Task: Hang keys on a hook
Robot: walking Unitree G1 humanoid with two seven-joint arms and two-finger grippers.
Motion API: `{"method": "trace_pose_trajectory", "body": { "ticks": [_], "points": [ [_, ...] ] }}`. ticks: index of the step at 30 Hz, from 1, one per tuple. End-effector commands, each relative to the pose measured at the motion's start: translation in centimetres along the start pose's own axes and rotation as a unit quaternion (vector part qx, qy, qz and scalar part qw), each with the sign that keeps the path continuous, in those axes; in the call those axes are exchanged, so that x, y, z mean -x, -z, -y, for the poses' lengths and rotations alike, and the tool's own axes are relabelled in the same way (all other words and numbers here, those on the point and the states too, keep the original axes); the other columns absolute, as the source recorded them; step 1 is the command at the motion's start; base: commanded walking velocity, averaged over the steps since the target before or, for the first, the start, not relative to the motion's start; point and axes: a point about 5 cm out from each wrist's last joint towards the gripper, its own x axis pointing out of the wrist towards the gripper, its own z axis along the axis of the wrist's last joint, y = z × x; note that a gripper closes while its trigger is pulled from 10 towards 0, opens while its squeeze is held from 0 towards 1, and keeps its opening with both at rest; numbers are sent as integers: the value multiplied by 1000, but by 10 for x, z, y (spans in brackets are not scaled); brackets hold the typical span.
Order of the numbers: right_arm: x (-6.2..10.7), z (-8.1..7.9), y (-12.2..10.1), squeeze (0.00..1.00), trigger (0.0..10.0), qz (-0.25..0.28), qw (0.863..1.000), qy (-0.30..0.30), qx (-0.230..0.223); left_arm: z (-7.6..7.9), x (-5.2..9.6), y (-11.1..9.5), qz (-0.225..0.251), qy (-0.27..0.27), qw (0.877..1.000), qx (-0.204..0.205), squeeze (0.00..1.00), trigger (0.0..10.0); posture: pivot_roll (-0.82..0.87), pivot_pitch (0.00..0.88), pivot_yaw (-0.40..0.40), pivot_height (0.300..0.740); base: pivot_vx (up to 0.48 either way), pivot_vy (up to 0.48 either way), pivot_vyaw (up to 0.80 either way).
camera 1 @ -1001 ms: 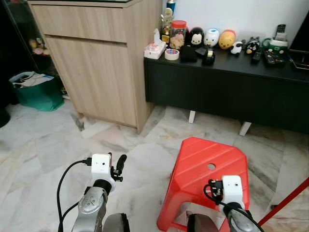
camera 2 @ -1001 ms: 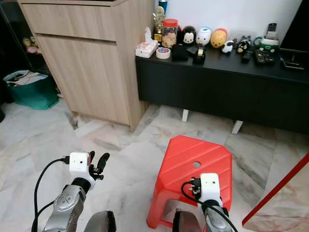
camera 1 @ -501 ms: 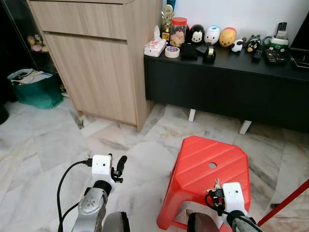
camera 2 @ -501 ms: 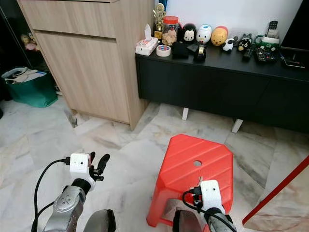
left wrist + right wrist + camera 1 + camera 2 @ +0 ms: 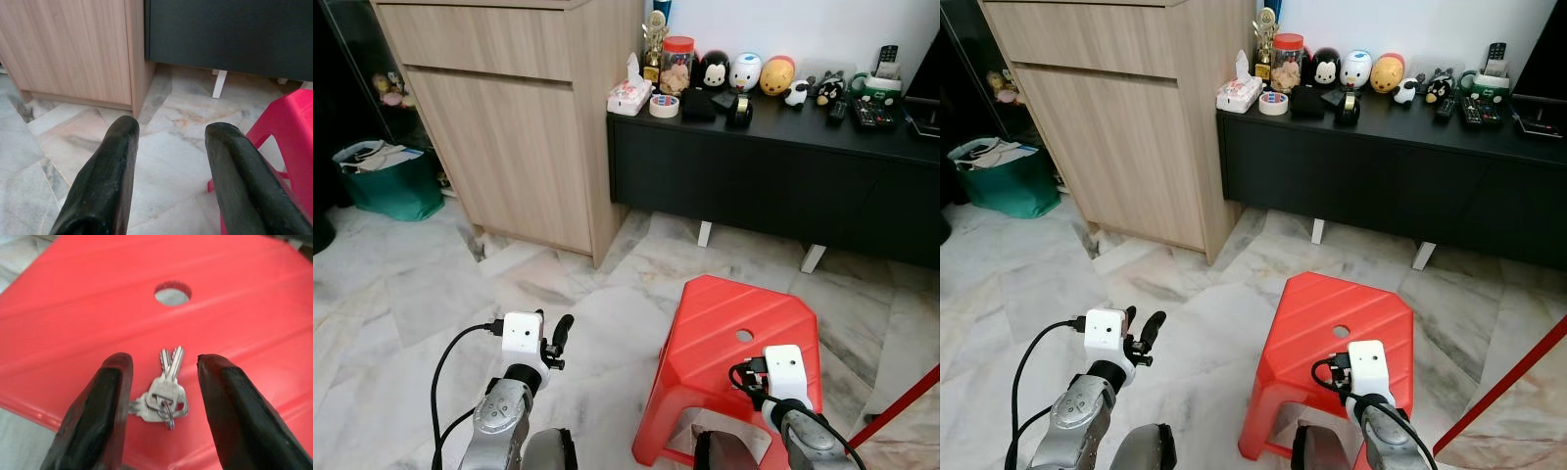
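The head's stereo pair looks forward and down from above across marble floor to a far wooden cabinet (image 5: 514,117) and black sideboard (image 5: 1400,166), both eyes sharing a near red stool (image 5: 736,354) (slightly offset). The left wrist camera faces low along the floor toward that cabinet's base. The right wrist camera hangs close over the stool's seat, its edges somewhat blurred.

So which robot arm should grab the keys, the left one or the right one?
The right one, probably. The right gripper is open over the red stool, with the keys lying between its fingers. The left gripper is open too, but it is over bare floor beside the stool.
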Motion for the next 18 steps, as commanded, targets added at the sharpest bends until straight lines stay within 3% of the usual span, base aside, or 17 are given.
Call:
{"method": "trace_pose_trajectory", "body": {
  "ticks": [1, 11, 12, 14, 15, 16, 17, 18],
  "points": [
    [-1, 4, -4, 0, 10000, -4, 1000, -3, -7, -2, 2, 3, -7, 1, 1000, -5, 0, 10000, 16, 0, 2, 590, 0, 0, 0],
    [-2, 13, -9, 0, 10000, -22, 1000, -17, 6, -1, 0, 2, -8, 6, 1000, -6, 0, 10000, 14, 0, 6, 590, 0, 0, 0],
    [-2, 15, -9, 0, 78, -23, 1000, -13, 8, -1, 0, 3, -9, 6, 1000, -6, 0, 10000, 14, 0, 6, 590, 0, 0, 0],
    [-2, 18, -9, 0, 0, -26, 1000, -10, 9, -1, 0, 3, -9, 6, 1000, -6, 0, 10000, 16, 0, 6, 590, 0, 0, 0],
    [-2, 18, -9, 0, 0, -26, 1000, -10, 10, -1, 0, 3, -9, 6, 1000, -6, 0, 10000, 16, 0, 6, 590, 0, 0, 0],
    [-3, 18, -10, 0, 4275, -31, 999, -13, 14, -1, 0, 3, -10, 5, 1000, -7, 0, 10000, 18, 0, 7, 590, 0, 0, 0],
    [-3, 19, -10, 0, 10000, -33, 999, -14, 18, -2, 1, 3, -10, 5, 1000, -7, 0, 10000, 18, 0, 7, 590, 0, 0, 0],
    [-2, 19, -10, 0, 10000, -35, 999, -16, 21, -2, 1, 3, -11, 5, 1000, -8, 0, 10000, 18, 0, 7, 590, 0, 0, 0]
  ]
}}
